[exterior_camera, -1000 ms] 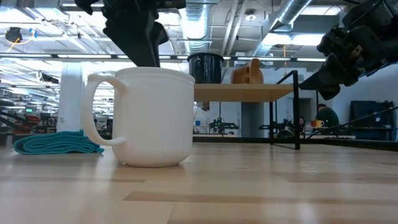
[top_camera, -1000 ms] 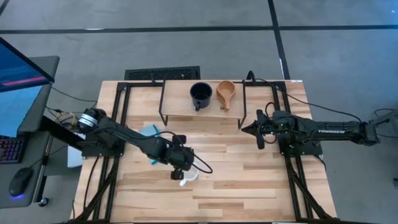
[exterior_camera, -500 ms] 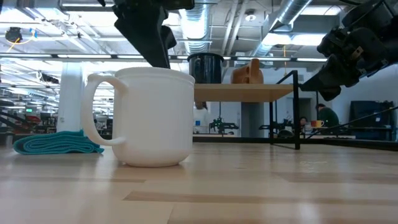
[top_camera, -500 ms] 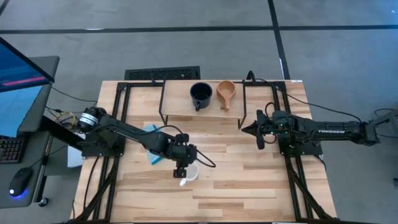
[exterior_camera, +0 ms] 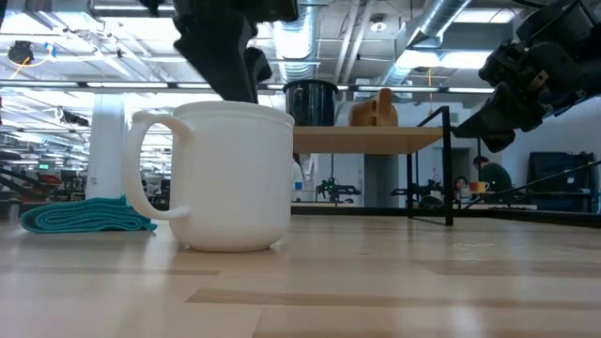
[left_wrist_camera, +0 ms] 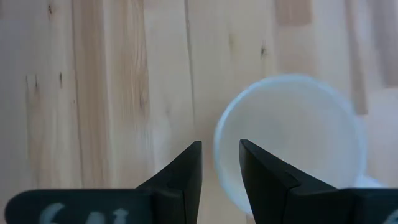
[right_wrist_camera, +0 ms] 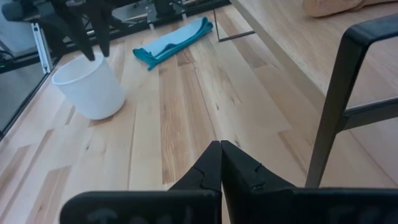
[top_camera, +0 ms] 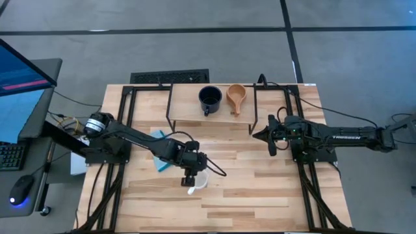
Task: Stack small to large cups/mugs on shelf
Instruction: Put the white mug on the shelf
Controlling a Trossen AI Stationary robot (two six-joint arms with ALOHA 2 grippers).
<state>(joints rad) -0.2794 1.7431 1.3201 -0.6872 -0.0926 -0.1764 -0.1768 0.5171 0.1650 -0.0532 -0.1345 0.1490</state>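
Observation:
The white mug stands upright on the table, its handle toward the near edge. My left gripper points down just above the mug's rim and is narrowly open. One finger is over the outside of the wall and one over the inside, and I see no contact. The dark mug and the tan wooden cup stand side by side on the shelf at the far edge. My right gripper is shut and empty, hovering beside the shelf's right legs.
A blue folded cloth lies on the table left of the white mug, partly under my left arm. The shelf's black legs stand close to my right gripper. Bare tabletop lies near and right of the mug.
My left gripper has moved a little toward the table's right edge, over the white mug's rim. The mug has stayed where it was.

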